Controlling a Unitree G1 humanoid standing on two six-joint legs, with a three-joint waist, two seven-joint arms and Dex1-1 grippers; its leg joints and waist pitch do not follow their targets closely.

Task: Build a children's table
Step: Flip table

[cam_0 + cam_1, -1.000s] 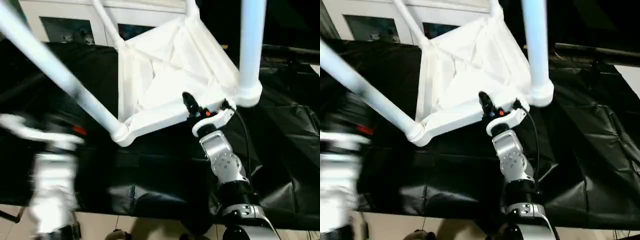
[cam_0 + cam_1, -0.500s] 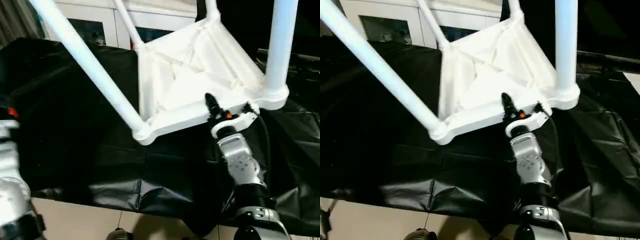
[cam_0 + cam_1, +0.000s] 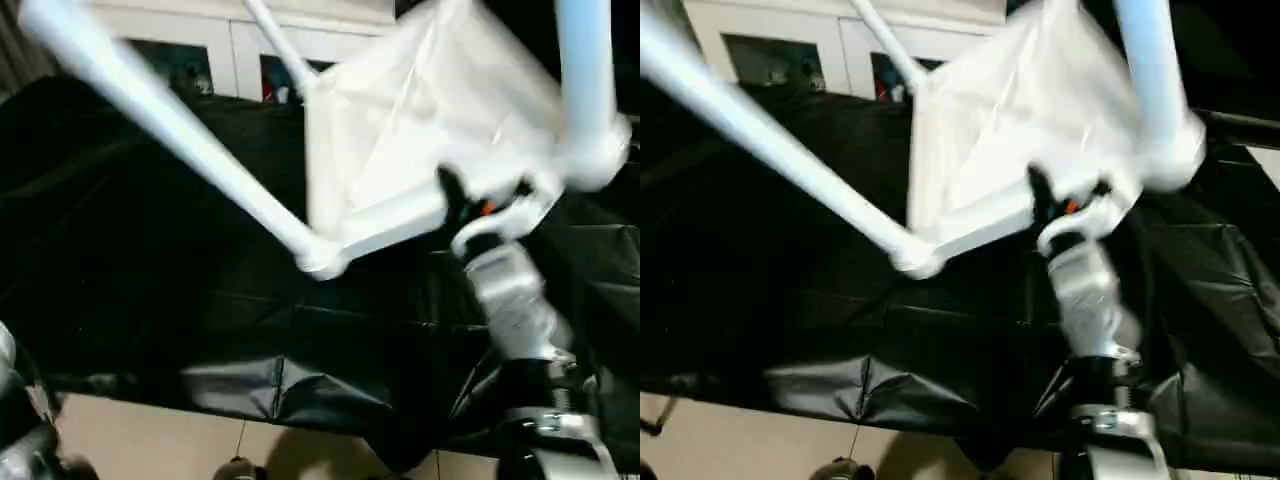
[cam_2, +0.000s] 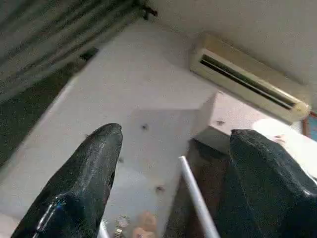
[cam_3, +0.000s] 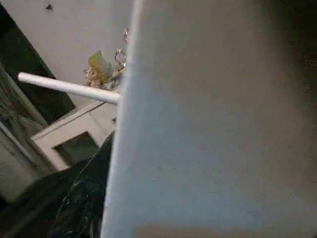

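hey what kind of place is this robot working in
Probably an indoor room, a home or a lab set up like one. A wall air conditioner hangs near the ceiling, a white cabinet with glass doors stands behind, and black sheeting covers the work surface.

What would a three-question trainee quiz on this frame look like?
1. True or false: the table rests flat on the black cloth.
2. Which gripper is at the tabletop's near edge? A) left B) right
3. Fill in: the left gripper has its fingers ____, with nothing between them.

Key:
1. False: it is tilted up off the cloth, its legs pointing toward the camera.
2. B: the right gripper meets that edge near a corner socket.
3. Open: in the left wrist view the fingers stand wide apart, framing a wall air conditioner.
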